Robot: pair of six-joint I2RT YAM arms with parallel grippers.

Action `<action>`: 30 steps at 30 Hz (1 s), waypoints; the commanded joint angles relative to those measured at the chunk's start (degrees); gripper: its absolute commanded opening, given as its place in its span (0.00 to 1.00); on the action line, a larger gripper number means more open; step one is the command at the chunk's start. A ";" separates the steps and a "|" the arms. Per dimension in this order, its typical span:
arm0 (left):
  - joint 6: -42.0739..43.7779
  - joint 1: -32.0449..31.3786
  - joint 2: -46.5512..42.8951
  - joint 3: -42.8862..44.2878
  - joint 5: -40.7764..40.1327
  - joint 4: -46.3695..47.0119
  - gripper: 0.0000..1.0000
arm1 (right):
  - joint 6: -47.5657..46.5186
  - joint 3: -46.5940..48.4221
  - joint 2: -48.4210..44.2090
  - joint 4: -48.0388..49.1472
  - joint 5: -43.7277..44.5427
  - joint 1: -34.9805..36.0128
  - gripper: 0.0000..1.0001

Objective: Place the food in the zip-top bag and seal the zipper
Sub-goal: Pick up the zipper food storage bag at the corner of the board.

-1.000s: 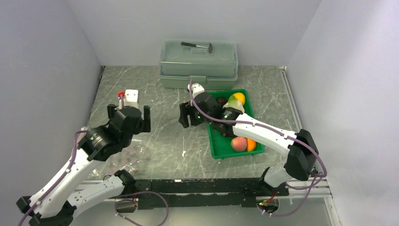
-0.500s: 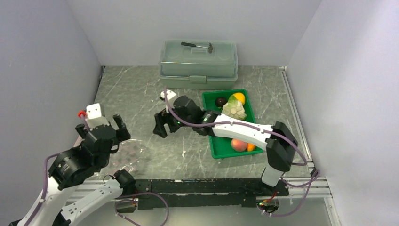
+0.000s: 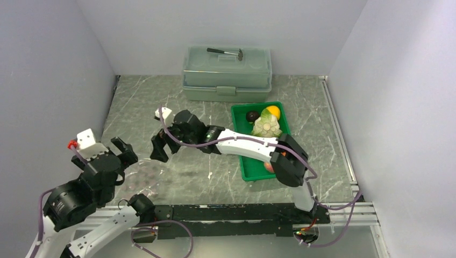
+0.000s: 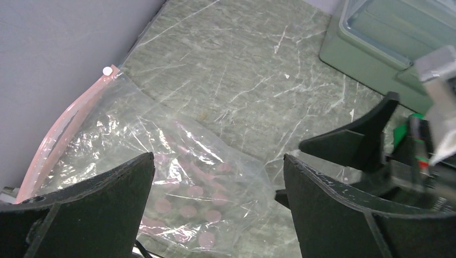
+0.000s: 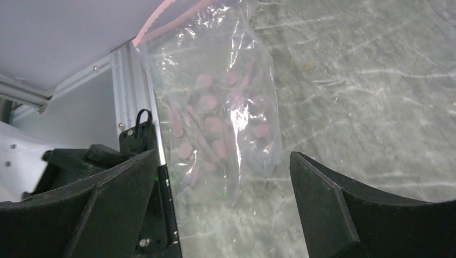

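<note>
A clear zip-top bag (image 3: pixel 144 175) with pink dots lies flat at the table's near left; its pink zipper (image 4: pixel 58 135) runs along the left wall side. My left gripper (image 3: pixel 124 151) hovers open and empty over the bag (image 4: pixel 183 172), with the left gripper (image 4: pixel 218 158) jaws wide apart. My right gripper (image 3: pixel 161 149) is stretched across to the bag's right side, open and empty; in its wrist view the right gripper (image 5: pixel 223 156) frames the bag (image 5: pixel 220 118). The food sits in a green tray (image 3: pixel 246 171): an orange fruit (image 3: pixel 273 111), a dark round piece (image 3: pixel 251 115) and a pale green item (image 3: pixel 267 127).
A grey-green toolbox (image 3: pixel 227 72) with a hammer (image 3: pixel 225 51) on its lid stands at the back centre. The grey side walls close in left and right. The metal rail (image 3: pixel 236 210) holding the arm bases runs along the near edge, close to the bag.
The right arm swung left from the tray across the table to the bag. The left arm drew back toward the near left corner. Both grippers stayed open.
</note>
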 commanded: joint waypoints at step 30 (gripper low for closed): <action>2.19 1.53 -4.02 -1.10 1.20 3.76 0.95 | -12.01 22.80 22.88 -2.95 0.51 3.55 0.87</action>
